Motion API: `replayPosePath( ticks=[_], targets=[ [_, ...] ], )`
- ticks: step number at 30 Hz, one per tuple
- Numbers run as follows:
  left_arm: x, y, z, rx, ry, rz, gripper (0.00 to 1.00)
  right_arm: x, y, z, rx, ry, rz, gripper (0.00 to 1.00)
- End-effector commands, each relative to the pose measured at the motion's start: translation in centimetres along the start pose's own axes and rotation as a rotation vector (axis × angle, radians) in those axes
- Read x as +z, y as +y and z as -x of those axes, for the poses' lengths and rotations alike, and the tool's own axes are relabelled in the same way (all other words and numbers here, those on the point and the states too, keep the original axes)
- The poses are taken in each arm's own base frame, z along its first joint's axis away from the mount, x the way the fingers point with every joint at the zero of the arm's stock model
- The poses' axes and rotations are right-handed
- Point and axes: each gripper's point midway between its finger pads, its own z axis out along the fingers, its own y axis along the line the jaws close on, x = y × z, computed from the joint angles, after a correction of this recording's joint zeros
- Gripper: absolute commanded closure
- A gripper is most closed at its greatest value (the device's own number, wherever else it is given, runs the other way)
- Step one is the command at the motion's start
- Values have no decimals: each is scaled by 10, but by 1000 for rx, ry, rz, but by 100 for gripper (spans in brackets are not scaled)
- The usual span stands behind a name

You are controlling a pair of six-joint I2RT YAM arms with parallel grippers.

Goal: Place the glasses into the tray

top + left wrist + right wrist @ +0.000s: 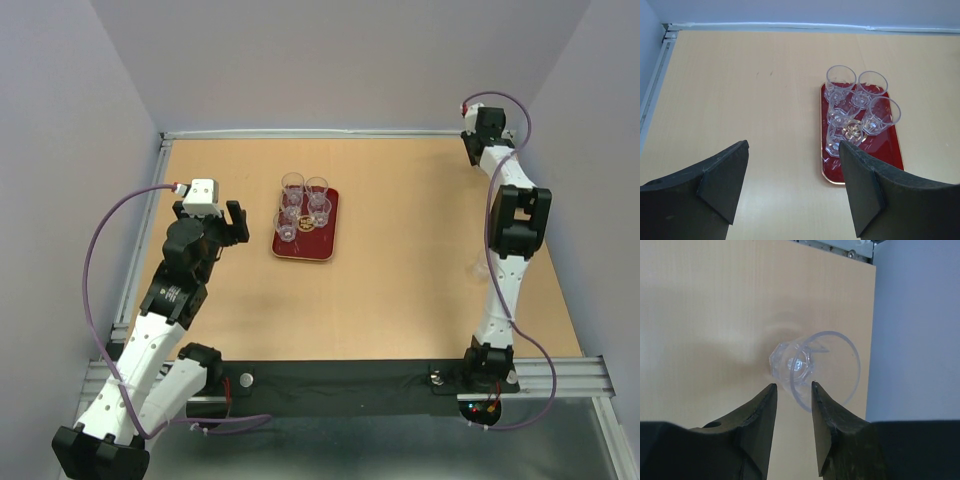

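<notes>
Top view: the tray [308,250] lies on the table [420,280], left of centre, with five glasses [320,208] upright on its far half. The left gripper [240,222] hangs just left of the tray, apart from it. The right arm [500,168] reaches toward the far right corner.

Left wrist view: the jaws stand wide, released, holding nothing. The tray and its clustered glasses lie ahead to the right.

Right wrist view: the right gripper [792,386] is part open, not clamped. A sixth glass [812,365], seen mouth-first, shows near the table's right edge by the wall [915,340]. The near arc of its rim shows in the gap, with one jaw outside the rim and the other over the mouth. Whether either jaw touches it, I cannot tell.
</notes>
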Motion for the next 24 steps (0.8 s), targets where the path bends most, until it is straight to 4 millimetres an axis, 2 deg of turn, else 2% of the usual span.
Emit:
replayPosePath(
  ticks=[1, 5, 6, 7, 8, 11, 14, 18, 19, 20, 21, 22, 23, 24],
  targets=[
    [2, 2, 9, 4, -44, 10, 16, 5, -12, 8, 1, -37, -28, 61],
    [3, 1, 9, 3, -43, 10, 16, 8, -7, 2, -1, -27, -7, 64],
    [3, 2, 8, 5, -41, 10, 16, 8, -6, 1, -2, -28, 0, 70],
    [3, 1, 9, 4, -43, 10, 16, 8, -6, 1, 1, -28, 0, 70],
    [3, 2, 8, 5, -41, 12, 16, 8, -5, -1, 0, -26, 6, 78],
    [3, 2, 8, 5, -41, 12, 16, 5, -4, -1, -7, -27, 14, 91],
    [2, 2, 9, 2, -44, 11, 16, 1, -3, -3, -20, -25, 24, 100],
    [2, 2, 9, 3, -46, 11, 16, -11, 0, -1, -23, -45, 63, 99],
    [1, 2, 10, 1, -49, 11, 16, -16, 3, -1, -23, -49, 82, 100],
    [1, 2, 10, 3, -49, 9, 16, -31, 4, 12, -22, -98, 125, 100],
    [1, 2, 11, 2, -52, 9, 16, -37, 14, 3, -28, -93, 169, 99],
    [1, 2, 11, 1, -52, 9, 16, -58, 10, 16, -24, -141, 194, 100],
    [0, 1, 12, 0, -56, 7, 16, -56, 27, 6, -29, -136, 258, 100],
    [0, 1, 12, 1, -56, 5, 16, -83, 32, 23, -32, -217, 337, 99]
  ],
)
